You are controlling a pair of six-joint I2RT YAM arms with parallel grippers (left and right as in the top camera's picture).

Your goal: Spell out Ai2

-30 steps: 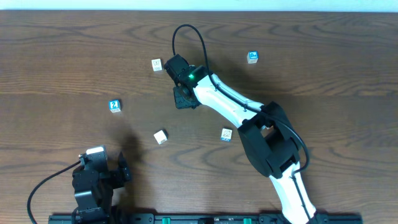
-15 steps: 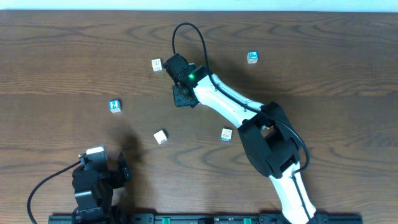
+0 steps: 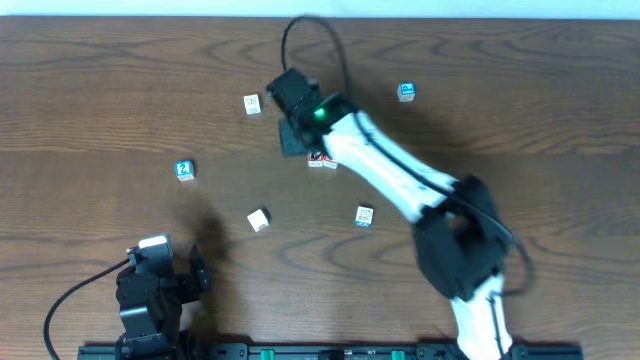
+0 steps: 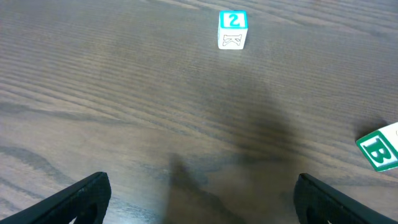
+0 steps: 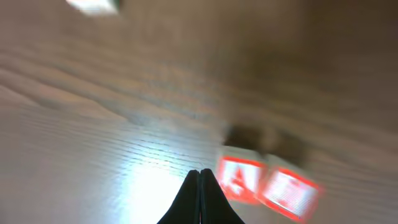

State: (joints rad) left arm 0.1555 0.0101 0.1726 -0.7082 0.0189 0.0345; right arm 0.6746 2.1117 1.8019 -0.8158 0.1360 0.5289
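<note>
Two red-faced cubes sit touching side by side at mid-table (image 3: 321, 159). The right wrist view shows them blurred: the "A" cube (image 5: 239, 179) on the left, and a second red cube (image 5: 287, 193) whose letter I cannot read. My right gripper (image 3: 290, 136) is shut and empty, its tips (image 5: 200, 172) just left of the "A" cube. The blue "2" cube (image 3: 184, 170) stands alone at the left, also seen far ahead in the left wrist view (image 4: 232, 28). My left gripper (image 4: 208, 202) is open near the front edge (image 3: 172, 262), holding nothing.
Another blue-faced cube (image 3: 406, 92) lies at the back right. Pale cubes lie at the back (image 3: 252, 103), front middle (image 3: 364, 216) and front left (image 3: 259, 220); the last shows a green "B" (image 4: 380, 148). The right arm stretches diagonally across the table's right half.
My right gripper has lifted straight up, uncovering the two red cubes it stood over. The right arm has swung rightward. The left arm has not moved.
</note>
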